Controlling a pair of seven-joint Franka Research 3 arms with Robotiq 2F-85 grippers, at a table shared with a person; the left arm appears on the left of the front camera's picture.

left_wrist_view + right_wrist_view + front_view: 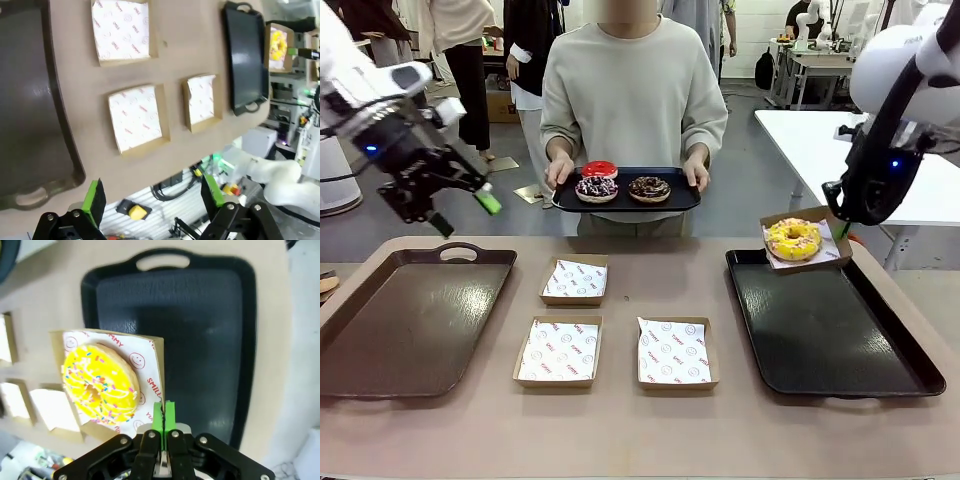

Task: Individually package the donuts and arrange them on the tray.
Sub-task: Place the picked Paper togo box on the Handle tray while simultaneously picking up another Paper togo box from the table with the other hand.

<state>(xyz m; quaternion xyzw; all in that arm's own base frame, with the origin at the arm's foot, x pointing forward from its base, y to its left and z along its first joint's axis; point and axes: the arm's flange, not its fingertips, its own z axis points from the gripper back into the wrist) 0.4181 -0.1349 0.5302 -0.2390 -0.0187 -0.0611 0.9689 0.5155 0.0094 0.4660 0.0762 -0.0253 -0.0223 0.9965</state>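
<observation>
A yellow-glazed donut [792, 238] [99, 382] with sprinkles lies in a paper-lined cardboard box [825, 218] [151, 361]. My right gripper [841, 231] [163, 416] is shut on the box's edge and holds it above the far corner of the black tray [830, 335] [210, 340]. The person across the table holds a small dark tray [626, 203] bearing a red donut [599, 169], a sprinkled dark donut [596, 188] and a chocolate donut [649, 188]. My left gripper [465, 213] [152, 195] hangs open and empty above the table's left side.
Three empty paper-lined boxes [574, 280] [558, 350] [676, 352] sit mid-table, also seen in the left wrist view [122, 30] [136, 117] [201, 100]. A second dark tray [410, 320] [25, 100] lies at the left. A white table [800, 135] stands at the far right.
</observation>
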